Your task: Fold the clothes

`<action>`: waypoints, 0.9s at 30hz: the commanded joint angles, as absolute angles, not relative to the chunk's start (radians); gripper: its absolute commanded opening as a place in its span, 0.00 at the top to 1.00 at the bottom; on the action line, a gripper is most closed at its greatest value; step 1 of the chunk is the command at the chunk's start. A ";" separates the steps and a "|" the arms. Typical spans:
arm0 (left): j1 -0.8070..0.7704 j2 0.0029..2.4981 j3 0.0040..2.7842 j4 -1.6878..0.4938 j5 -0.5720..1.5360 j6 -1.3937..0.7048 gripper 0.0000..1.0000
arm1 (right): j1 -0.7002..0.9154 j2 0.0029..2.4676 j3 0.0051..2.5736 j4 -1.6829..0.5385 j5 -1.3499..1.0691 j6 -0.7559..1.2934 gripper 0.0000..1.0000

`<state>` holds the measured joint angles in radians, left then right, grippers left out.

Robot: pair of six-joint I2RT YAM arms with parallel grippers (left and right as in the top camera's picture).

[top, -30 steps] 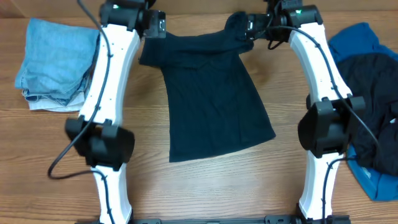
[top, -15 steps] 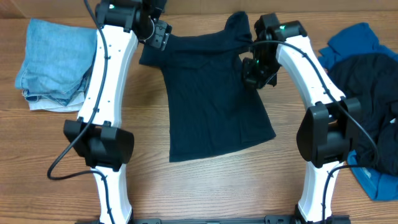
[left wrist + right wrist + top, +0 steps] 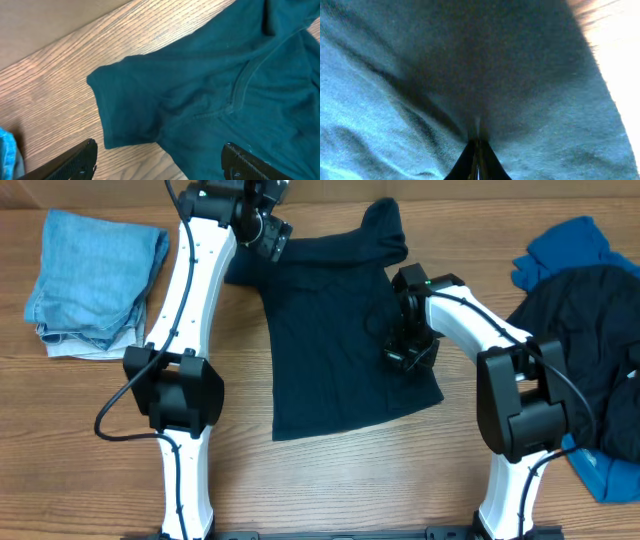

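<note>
Jaws: left gripper (image 3: 272, 235) is spread wide with nothing between the fingers. Right gripper (image 3: 405, 355) is closed tip to tip and pressed onto cloth; can't tell if a pinch of fabric is caught. The navy shirt (image 3: 340, 340) lies flat on the table (image 3: 300, 480), under both. Its long axis runs from the collar at the far edge to the hem at the robot's side, with the hem end skewed slightly right. One short sleeve (image 3: 125, 110) lies flat just below the left jaws. The other sleeve (image 3: 385, 220) is bunched up, beyond the right jaws. Fabric is dark, matte and limp, with creases running into the right fingertips (image 3: 477, 150), which sit near the shirt's right edge. A heap of dark and bright blue clothes (image 3: 590, 360) is well right of the right jaws. A pale blue stack (image 3: 90, 280) is well left of the left jaws.
</note>
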<state>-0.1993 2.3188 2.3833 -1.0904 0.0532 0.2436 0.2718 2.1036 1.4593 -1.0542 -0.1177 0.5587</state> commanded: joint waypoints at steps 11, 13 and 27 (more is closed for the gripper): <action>-0.202 2.346 2.391 -1.034 0.072 0.270 0.16 | 0.042 2.154 1.400 -0.669 0.247 0.290 0.96; -0.202 2.384 2.391 -1.035 0.072 0.270 0.16 | 0.007 2.154 1.400 -0.604 0.247 0.256 0.96; -0.204 2.598 2.390 -1.040 0.077 0.258 0.44 | -0.047 2.150 1.837 -1.019 -0.194 0.178 0.23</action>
<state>-0.1993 2.5923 2.3814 -1.0115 0.0616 0.2489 -0.0505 2.1525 1.7851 -0.9962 -0.0082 0.1825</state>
